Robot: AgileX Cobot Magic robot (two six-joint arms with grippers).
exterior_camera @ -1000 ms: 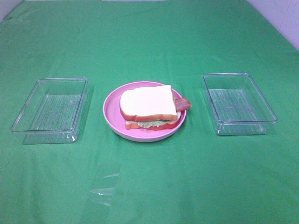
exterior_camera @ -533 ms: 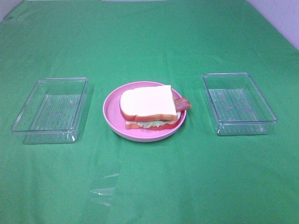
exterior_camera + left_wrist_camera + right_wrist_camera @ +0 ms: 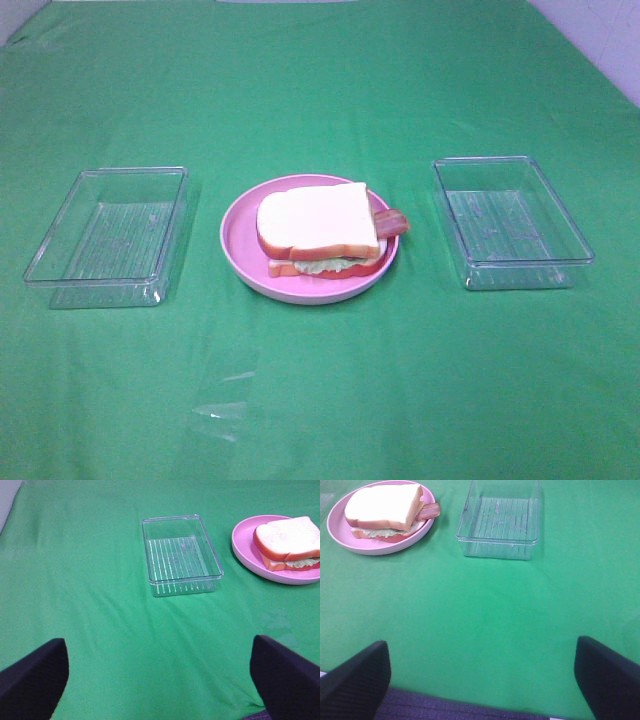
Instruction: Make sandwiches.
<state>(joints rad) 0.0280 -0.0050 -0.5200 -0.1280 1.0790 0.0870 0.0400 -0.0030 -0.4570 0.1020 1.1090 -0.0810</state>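
The left tool [image 3: 157,672] has its two dark fingers [image 3: 32,677] spread wide apart, holding nothing, above bare green table [image 3: 100,630]; ahead of it on the table sits a clear plastic box [image 3: 181,555], and just beside that box the pink plate [image 3: 245,550]; the right tool [image 3: 482,677] likewise has its fingers [image 3: 607,677] wide apart and grips nothing, with a second clear box [image 3: 500,522] ahead of it and the plate off to that box's side. Neither tool shows in the high view. The sandwich [image 3: 320,228] lies on the plate [image 3: 240,235] at the middle of the table, between the two boxes [image 3: 110,235] [image 3: 510,220]; white bread on top, lettuce showing along the near edge, a bacon strip [image 3: 392,222] sticking out toward the right box.
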